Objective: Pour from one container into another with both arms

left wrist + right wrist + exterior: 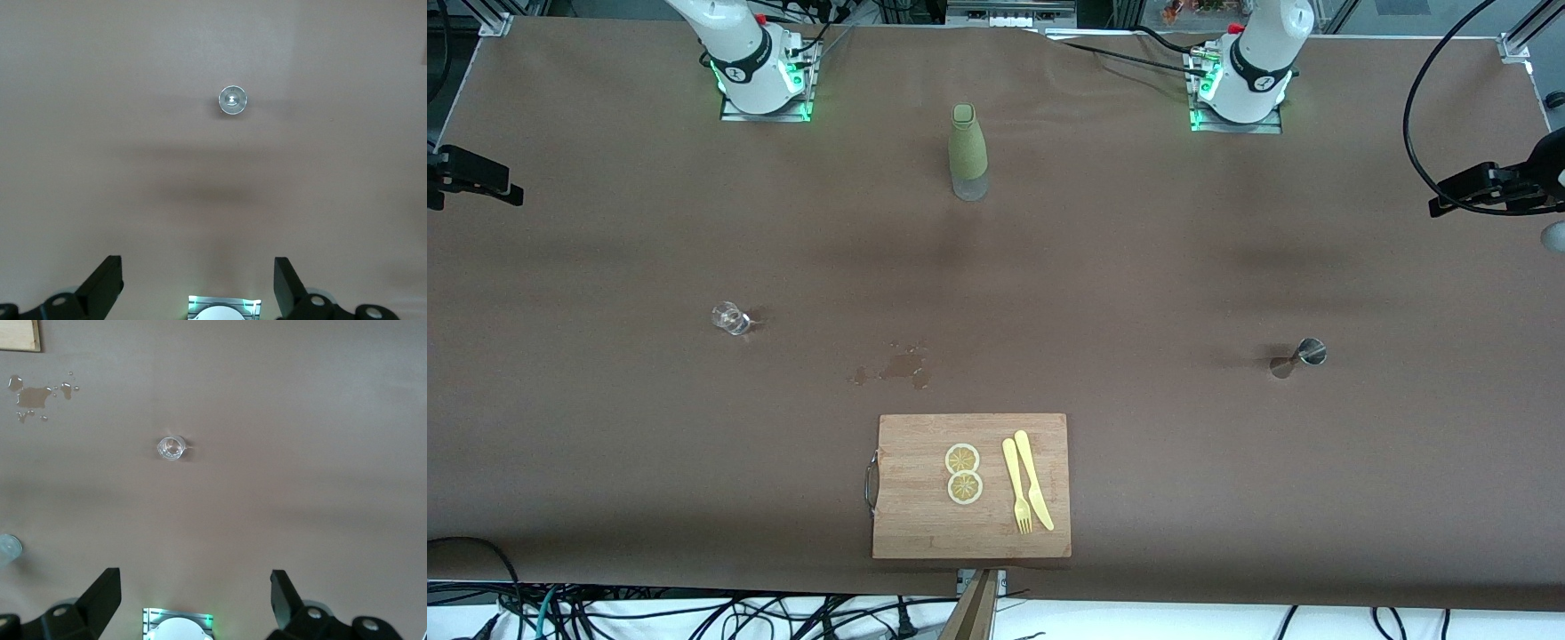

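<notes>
Nothing is grasped yet: the left gripper [198, 287] hangs wide open and empty above the jigger [232, 100], the right gripper [195, 603] likewise above the glass cup [171, 447], so each must descend and close.

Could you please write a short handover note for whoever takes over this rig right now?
Left end effector: open, empty, high over the steel jigger.
Right end effector: open, empty, high over the small clear glass cup.
Jigger stands upright toward the left arm's end of the table; cup upright toward the right arm's end.
A wet spill lies just farther from the front camera than the cutting board.
Done: nothing grasped yet.
Left: pick up both, pour jigger into cup.
</notes>
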Controlling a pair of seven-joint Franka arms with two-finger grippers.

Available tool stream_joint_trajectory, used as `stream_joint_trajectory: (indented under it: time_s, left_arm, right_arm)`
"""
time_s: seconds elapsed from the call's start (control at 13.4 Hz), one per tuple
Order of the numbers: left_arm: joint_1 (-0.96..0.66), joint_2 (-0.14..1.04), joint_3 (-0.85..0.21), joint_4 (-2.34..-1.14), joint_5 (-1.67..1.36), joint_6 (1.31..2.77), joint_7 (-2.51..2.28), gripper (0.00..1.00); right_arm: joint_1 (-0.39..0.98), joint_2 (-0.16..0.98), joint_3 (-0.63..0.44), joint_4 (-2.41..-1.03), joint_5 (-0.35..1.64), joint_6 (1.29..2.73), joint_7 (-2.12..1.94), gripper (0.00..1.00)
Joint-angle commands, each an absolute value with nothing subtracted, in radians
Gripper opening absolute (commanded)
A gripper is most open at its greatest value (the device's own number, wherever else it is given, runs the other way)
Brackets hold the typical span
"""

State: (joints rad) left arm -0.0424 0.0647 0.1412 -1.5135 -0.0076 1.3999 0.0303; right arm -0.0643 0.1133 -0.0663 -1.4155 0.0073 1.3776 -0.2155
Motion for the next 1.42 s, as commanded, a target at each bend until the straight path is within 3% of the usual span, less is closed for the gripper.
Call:
stream_joint_trajectory:
  time_s: [0.0,0.45,1.04,1.34]
  left_arm:
    - [-0.040,0.077,0.138,-1.485,0.025,1.378,0.025,1.00]
    - [-0.016,0.104,0.144,-1.489,0.015,1.397,0.149,1.00]
    - [0.112,0.291,0.150,-1.559,-0.073,1.641,0.819,1.00]
    - [0.201,0.394,0.150,-1.589,-0.263,1.732,1.200,1.00]
  right_arm:
    - [-0.083,0.109,-0.063,-1.427,0.021,1.393,-0.299,1.00]
    - [-0.091,0.114,-0.063,-1.427,0.023,1.390,-0.359,1.00]
    - [-0.081,0.146,-0.055,-1.427,0.025,1.404,-0.360,1.00]
    - [-0.087,0.161,-0.057,-1.434,0.026,1.369,-0.362,1.00]
